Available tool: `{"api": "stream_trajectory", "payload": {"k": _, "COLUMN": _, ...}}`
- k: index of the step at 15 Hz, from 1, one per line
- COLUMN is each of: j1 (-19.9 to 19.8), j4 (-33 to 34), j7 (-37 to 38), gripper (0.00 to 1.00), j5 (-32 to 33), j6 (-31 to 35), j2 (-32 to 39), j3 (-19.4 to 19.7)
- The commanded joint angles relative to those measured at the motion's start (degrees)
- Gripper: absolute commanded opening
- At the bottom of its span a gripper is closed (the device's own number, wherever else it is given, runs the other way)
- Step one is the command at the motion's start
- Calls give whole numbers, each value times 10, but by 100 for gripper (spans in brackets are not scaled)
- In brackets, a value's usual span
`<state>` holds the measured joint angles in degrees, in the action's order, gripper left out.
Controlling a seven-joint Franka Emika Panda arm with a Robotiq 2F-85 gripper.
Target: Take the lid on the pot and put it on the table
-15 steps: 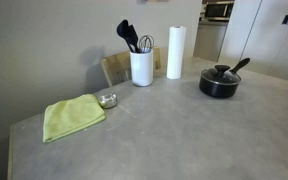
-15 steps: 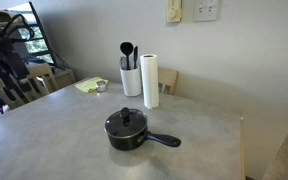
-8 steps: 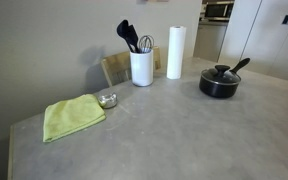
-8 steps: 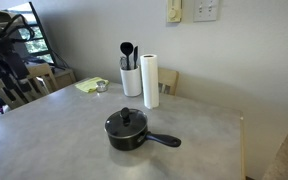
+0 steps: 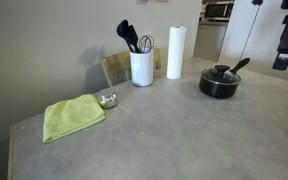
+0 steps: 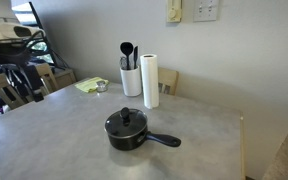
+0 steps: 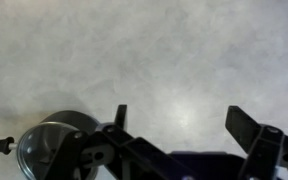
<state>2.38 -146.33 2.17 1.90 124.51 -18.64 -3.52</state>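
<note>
The black pot (image 5: 219,84) stands on the grey table (image 5: 154,130) with its long handle sticking out sideways. The glass lid (image 5: 221,73) with its black knob sits on the pot. Both show in the other exterior view too, pot (image 6: 127,135) and lid (image 6: 125,123). My gripper (image 5: 281,60) hangs high above the table to the right of the pot. In the wrist view the gripper (image 7: 184,122) is open and empty over bare tabletop, with the lidded pot (image 7: 52,148) at the lower left.
A white utensil holder (image 5: 141,67) with black utensils, a paper towel roll (image 5: 175,52), a small silver bowl (image 5: 107,100) and a yellow-green cloth (image 5: 72,116) sit toward the back and side of the table. A chair back (image 5: 114,68) stands behind the holder.
My arm has come further into view at the upper right of an exterior view, toward the pot. The pot, the lid and the other objects have not moved.
</note>
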Motion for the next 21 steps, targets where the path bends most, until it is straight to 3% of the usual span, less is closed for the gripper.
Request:
{"api": "stream_trajectory", "payload": {"k": 1, "j1": -9, "j4": 71, "j7": -3, "gripper": 100, "j5": 11, "j6": 42, "j2": 128, "j3": 8}}
{"api": "stream_trajectory", "payload": {"k": 2, "j1": -10, "j4": 92, "j7": -2, "gripper": 100, "j5": 9, "j6": 53, "j2": 160, "j3": 11}}
{"api": "stream_trajectory", "payload": {"k": 3, "j1": -2, "j4": 38, "j7": 0, "gripper": 100, "j5": 1, "j6": 38, "j2": 82, "j3": 7}}
{"api": "stream_trajectory", "payload": {"k": 5, "j1": -2, "j4": 53, "j7": 0, "gripper": 100, "j5": 1, "j6": 42, "j2": 112, "j3": 8}}
{"api": "stream_trajectory", "payload": {"k": 10, "j1": 0, "j4": 49, "j7": 0, "gripper": 100, "j5": 1, "j6": 40, "j2": 92, "j3": 8}}
{"api": "stream_trajectory", "payload": {"k": 13, "j1": -3, "j4": 51, "j7": -24, "gripper": 100, "j5": 15, "j6": 80, "j2": 102, "j3": 12}}
{"api": "stream_trajectory", "payload": {"k": 15, "j1": -10, "j4": 66, "j7": -77, "gripper": 100, "j5": 29, "j6": 106, "j2": 114, "j3": 23}}
{"api": "stream_trajectory", "payload": {"k": 17, "j1": -12, "j4": 107, "j7": -179, "gripper": 100, "j5": 24, "j6": 100, "j2": 142, "j3": 46}}
{"api": "stream_trajectory", "payload": {"k": 21, "j1": 15, "j4": 205, "j7": -362, "gripper": 100, "j5": 7, "j6": 74, "j2": 220, "j3": 127}}
